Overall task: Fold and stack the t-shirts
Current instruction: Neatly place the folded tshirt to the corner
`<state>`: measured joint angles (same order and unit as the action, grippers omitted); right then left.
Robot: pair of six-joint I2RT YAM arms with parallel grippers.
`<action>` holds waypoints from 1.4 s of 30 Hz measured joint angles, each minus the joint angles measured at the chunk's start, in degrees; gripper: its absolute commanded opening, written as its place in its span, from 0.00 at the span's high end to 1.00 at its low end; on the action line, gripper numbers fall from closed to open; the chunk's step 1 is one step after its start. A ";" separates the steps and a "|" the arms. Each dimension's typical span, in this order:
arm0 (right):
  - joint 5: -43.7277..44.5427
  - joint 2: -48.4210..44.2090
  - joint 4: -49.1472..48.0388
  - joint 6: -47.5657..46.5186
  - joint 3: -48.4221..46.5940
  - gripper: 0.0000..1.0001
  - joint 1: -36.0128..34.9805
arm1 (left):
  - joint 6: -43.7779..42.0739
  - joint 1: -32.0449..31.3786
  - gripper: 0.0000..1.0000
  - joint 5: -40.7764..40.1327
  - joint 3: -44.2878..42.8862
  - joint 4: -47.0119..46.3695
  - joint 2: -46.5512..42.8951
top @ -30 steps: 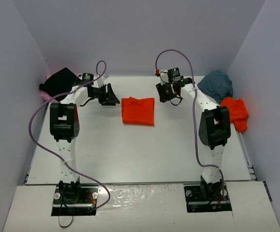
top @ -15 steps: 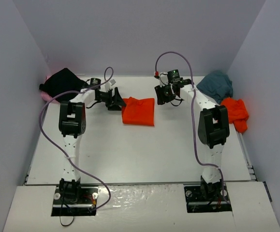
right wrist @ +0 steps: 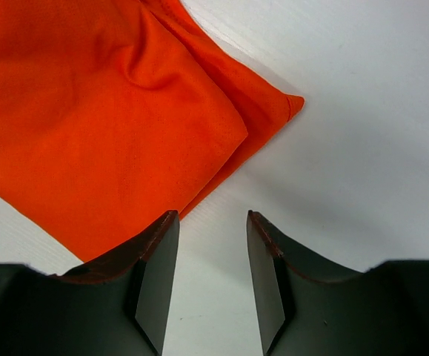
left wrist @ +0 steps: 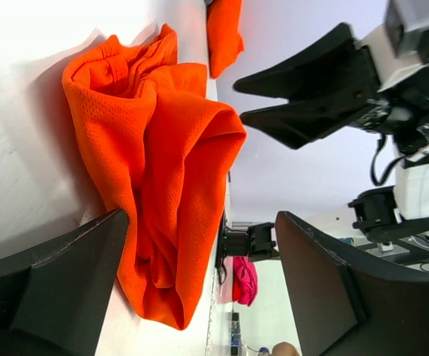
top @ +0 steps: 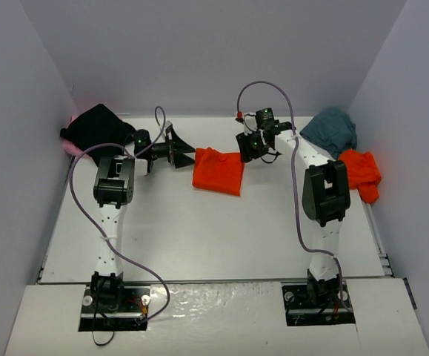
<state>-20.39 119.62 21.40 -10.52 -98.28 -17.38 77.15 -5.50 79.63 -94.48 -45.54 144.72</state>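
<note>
The white table carries a folded orange t-shirt at its middle. A black t-shirt lies bunched in the far left corner. A teal-grey t-shirt and a second orange t-shirt are heaped at the right edge. The left tool is spread wide at the folded shirt's left edge. The right tool, jaws apart and empty, hovers by its far right corner.

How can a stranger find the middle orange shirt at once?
Look at the white table, then at the middle of its far half. There lies the orange t-shirt, folded into a rough square; the other orange shirt lies crumpled at the right edge.
</note>
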 measured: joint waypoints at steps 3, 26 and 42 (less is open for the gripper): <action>0.01 0.81 0.25 -0.02 0.00 0.72 -0.17 | 6.46 0.40 0.21 0.06 0.02 -8.30 1.56; 2.76 2.16 3.22 -1.64 -2.60 0.90 -5.47 | 1.58 -1.69 0.25 0.46 0.61 -2.45 0.35; 3.14 2.16 3.50 -1.68 -3.32 0.89 -2.99 | -59.27 -1.87 0.26 -9.84 -13.44 72.58 -5.89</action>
<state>-17.25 121.78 24.89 -12.21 -101.60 -20.37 17.87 -7.38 69.78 -107.92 27.04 138.82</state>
